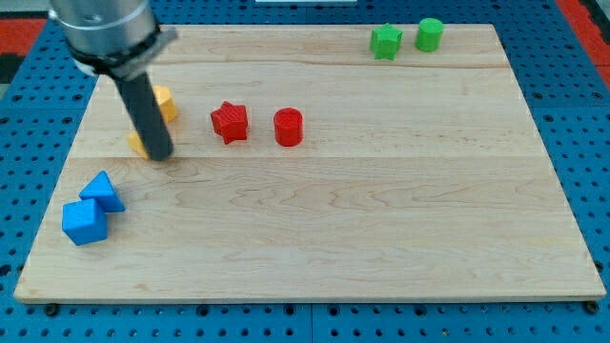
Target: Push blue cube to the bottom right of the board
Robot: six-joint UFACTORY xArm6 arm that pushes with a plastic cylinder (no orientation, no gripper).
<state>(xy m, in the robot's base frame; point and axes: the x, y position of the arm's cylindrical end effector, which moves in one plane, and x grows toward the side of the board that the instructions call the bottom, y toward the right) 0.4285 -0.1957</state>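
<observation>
The blue cube lies near the board's bottom left corner. A blue triangular block touches it at its upper right. My tip rests on the board above and to the right of both blue blocks, about a block's width clear of the triangle. The dark rod rises to the arm's grey end at the view's top left.
A yellow block and a second yellow piece sit partly behind the rod. A red star and a red cylinder lie to its right. A green star and a green cylinder sit at the top right. The wooden board lies on blue pegboard.
</observation>
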